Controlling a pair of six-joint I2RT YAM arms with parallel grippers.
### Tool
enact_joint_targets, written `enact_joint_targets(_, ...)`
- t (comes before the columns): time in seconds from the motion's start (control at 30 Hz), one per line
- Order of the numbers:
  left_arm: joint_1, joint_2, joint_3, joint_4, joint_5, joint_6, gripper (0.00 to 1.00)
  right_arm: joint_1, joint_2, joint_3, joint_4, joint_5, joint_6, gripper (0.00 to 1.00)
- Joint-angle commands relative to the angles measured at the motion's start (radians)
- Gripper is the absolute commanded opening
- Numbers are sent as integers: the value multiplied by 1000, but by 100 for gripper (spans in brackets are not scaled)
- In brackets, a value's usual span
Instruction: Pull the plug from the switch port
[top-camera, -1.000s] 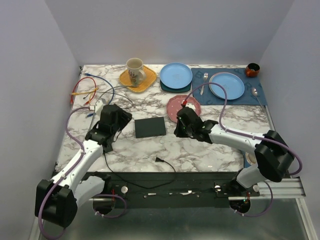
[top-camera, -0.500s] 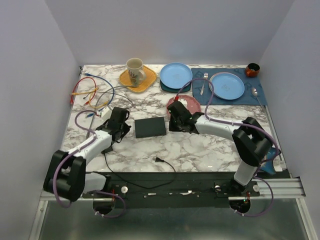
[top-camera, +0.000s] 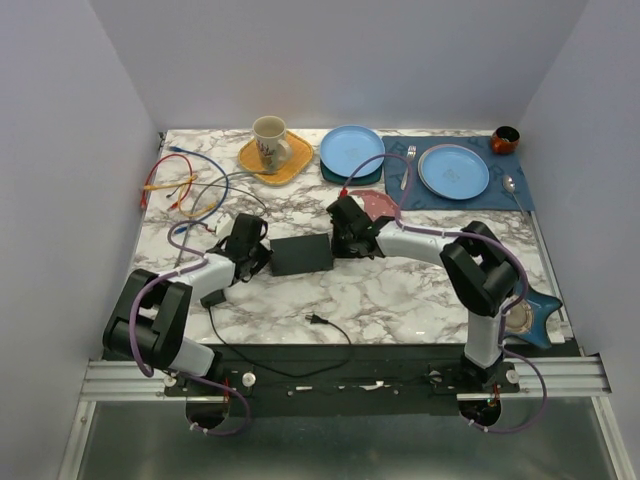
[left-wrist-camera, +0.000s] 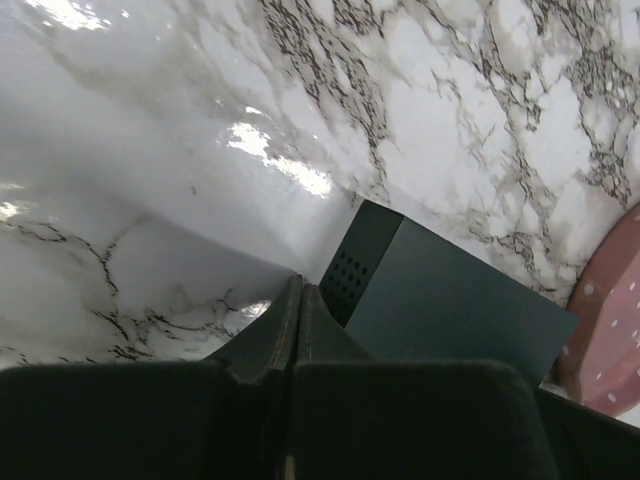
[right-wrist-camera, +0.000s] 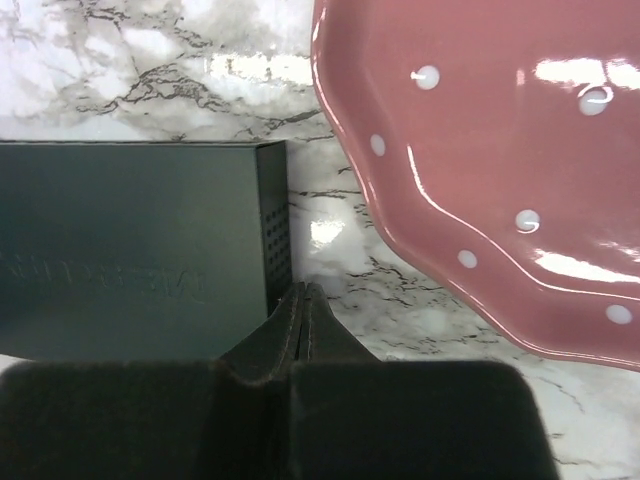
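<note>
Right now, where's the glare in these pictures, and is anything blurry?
Left wrist view: bright glare patches on the marble table, soft grey shadow beside the switch. Right wrist view: shiny highlights on the pink dotted plate, and the lettering on the switch is too faint and soft to read. Top external view: even light, no strong glare.

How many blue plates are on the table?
2: first blue plate back centre beside the mug; second blue plate on the placemat right of it. More may hide beneath.
</note>
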Motion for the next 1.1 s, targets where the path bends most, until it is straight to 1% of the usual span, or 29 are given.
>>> enact_joint_targets(0.0, -61, 11, -40, 19, 45, 8, 0, 22, -2, -39, 13, -52, -9, 1)
enact_joint_targets(0.13, -121, 8, -57, 74, 69, 22, 0, 48, -42, -85, 46, -65, -12, 1)
enact_joint_targets(0.27, -198, 8, -52, 76, 83, 40, 0, 77, -91, -124, 53, -62, -1, 1)
enact_joint_targets(0.37, -241, -9, -63, 81, 88, 36, 0, 95, -144, -186, 54, -45, 20, 1)
enact_joint_targets(0.47, -317, -19, -69, 81, 68, 20, 0, 105, -206, -264, 63, -34, 51, 1)
enact_joint_targets(0.5, -359, -13, -69, 81, 62, 13, 0, 108, -224, -282, 65, -31, 59, 1)
enact_joint_targets(0.53, -376, -9, -66, 81, 55, 11, 0, 111, -241, -328, 72, -28, 67, 1)
enact_joint_targets(0.67, -452, 24, -38, 78, 46, -6, 0, 112, -345, -423, 79, 4, 99, 1)
enact_joint_targets(0.8, -535, 86, 24, 66, 17, 0, 0, 111, -402, -471, 71, 58, 94, 1)
enact_joint_targets(0.9, -562, 109, 69, 26, -12, -3, 0, 112, -405, -467, 51, 79, 90, 1)
enact_joint_targets(1.07, -563, 53, 64, -43, -78, -35, 0, 112, -396, -453, 40, 95, 79, 1)
